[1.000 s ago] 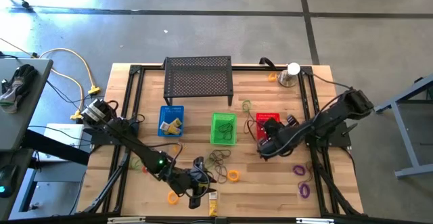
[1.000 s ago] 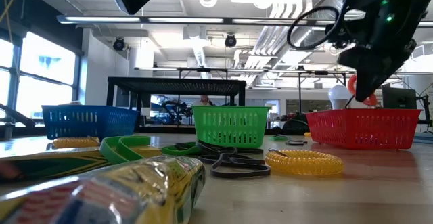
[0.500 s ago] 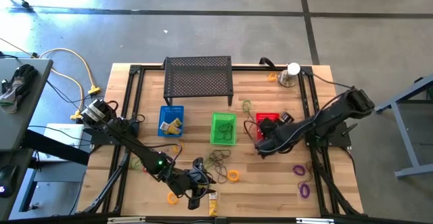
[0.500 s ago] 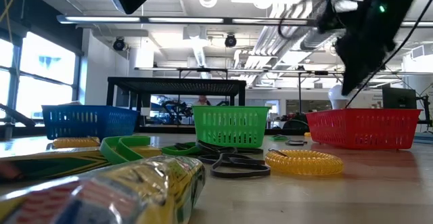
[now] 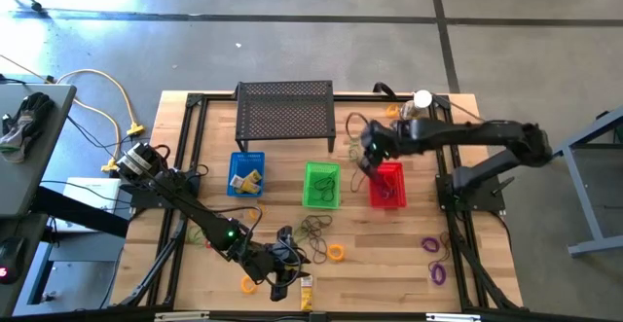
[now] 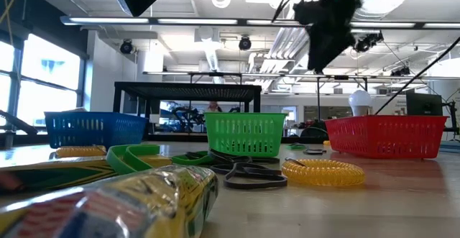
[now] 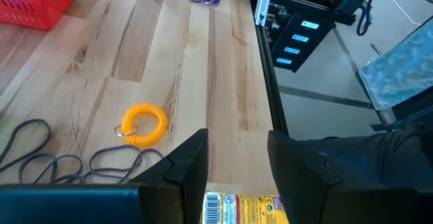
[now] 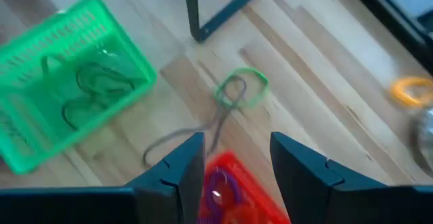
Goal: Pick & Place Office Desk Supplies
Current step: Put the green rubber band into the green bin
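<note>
Red basket (image 5: 387, 186) sits under the right gripper (image 5: 368, 154) in the high view; the left gripper (image 5: 280, 285) hovers beside a yellow block (image 5: 306, 289). Left wrist view: fingers parted, empty, above that yellow block (image 7: 245, 208), near an orange coil (image 7: 144, 125). Right wrist view: fingers apart, holding nothing, over a purple loop (image 8: 218, 182) in the basket.

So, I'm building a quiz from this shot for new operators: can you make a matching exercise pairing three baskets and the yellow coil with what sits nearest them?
Things:
1. blue basket
2. green basket
3. red basket
4. yellow coil

Descriptions:
A. lies loose on the wood, in no basket
B. the right end effector is above its edge
C. holds yellow blocks
D. holds thin dark loops

Pairs: 1-C, 2-D, 3-B, 4-A
</note>
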Motion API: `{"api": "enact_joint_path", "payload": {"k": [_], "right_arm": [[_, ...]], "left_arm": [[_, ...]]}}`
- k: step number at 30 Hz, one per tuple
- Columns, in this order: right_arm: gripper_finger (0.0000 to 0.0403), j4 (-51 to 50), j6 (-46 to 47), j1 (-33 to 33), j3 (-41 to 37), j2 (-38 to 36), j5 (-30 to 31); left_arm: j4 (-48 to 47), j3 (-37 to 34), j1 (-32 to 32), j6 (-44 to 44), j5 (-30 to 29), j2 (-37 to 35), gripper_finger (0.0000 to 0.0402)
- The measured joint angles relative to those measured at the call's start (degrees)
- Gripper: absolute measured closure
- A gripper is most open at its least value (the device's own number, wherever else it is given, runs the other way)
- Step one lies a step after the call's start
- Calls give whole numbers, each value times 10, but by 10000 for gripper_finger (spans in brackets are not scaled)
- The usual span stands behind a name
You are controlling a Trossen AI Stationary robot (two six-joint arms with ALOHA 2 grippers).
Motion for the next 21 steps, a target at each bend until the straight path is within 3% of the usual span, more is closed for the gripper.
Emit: {"api": "enact_joint_path", "payload": {"k": [8,15,21], "right_arm": [[250,51,-65,-125,0,74,-53],[251,90,-109,-143,0,179,-58],[251,131,-116,-149,0,219,-64]], "left_arm": [[-12,0,0,0,0,0,254],[-29,0,0,0,0,0,254],[-32,0,0,0,1,0,254]]}}
